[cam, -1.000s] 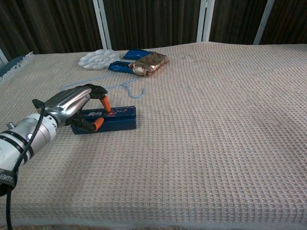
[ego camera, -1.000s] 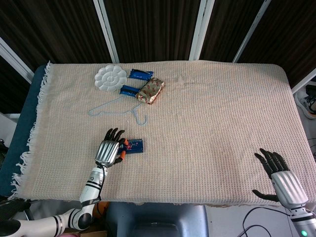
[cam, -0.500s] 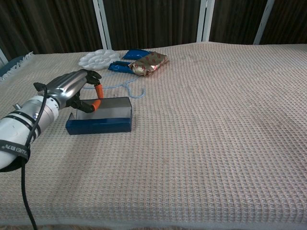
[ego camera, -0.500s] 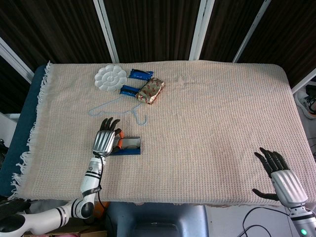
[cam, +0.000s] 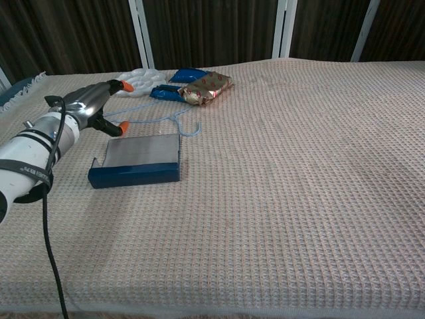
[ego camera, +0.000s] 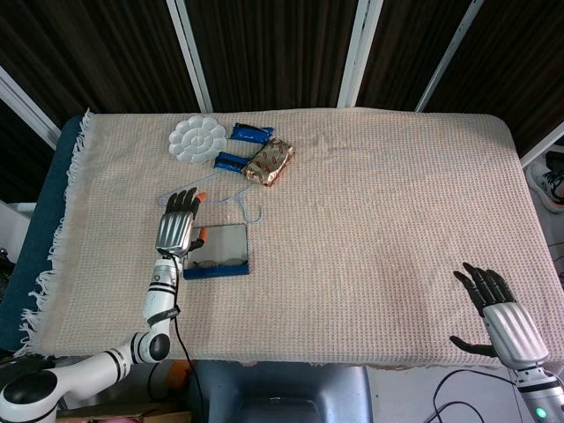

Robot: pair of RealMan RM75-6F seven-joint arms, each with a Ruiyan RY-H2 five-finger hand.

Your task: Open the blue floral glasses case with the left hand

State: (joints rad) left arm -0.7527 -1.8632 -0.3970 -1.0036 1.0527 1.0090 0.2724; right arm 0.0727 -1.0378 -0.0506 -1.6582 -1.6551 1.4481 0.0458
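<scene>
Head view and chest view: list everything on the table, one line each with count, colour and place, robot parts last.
glasses case: one, blue, lid raised, front-left of table.
hanger: one, light blue wire, behind the case.
palette: one, white, flower-shaped, back-left.
packets: two, blue, beside the palette.
wrapped package: one, gold and red foil, right of the packets.
cloth: one, beige waffle weave, covering the table.
left hand: silver and black, fingers spread, at the case's left end.
right hand: silver and black, open, at the front-right edge.
</scene>
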